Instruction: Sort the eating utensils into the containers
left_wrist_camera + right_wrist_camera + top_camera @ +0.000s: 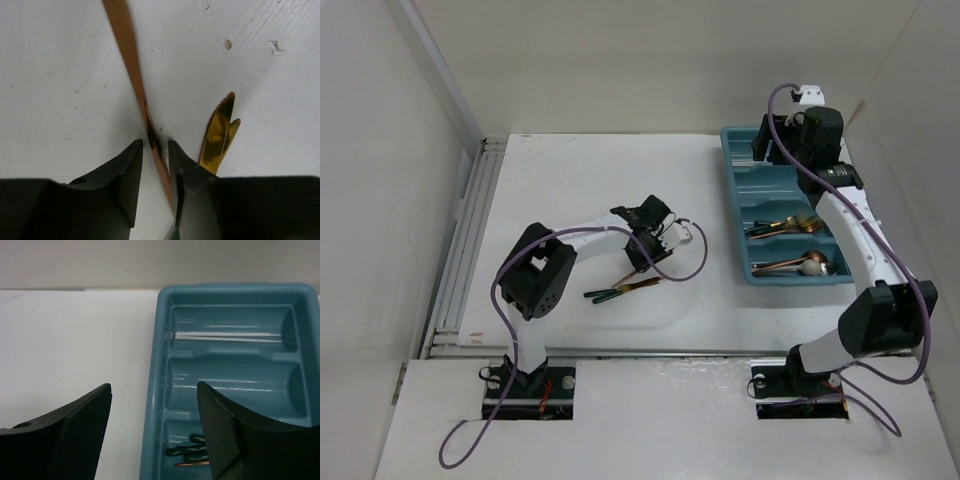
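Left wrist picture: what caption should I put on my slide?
Left gripper straddles a copper knife, a gold utensil beside it, white table beneath.

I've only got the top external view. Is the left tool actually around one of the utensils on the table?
Observer: Yes. The left wrist view shows a copper knife running between the fingers of the left tool, with a sliver of gap on one side.
Operator: Anything else near it?
Observer: A gold blade lies just outside one finger.
Operator: And the right tool?
Observer: Open, holding nothing, over two slots of the tray, one of them unfilled.
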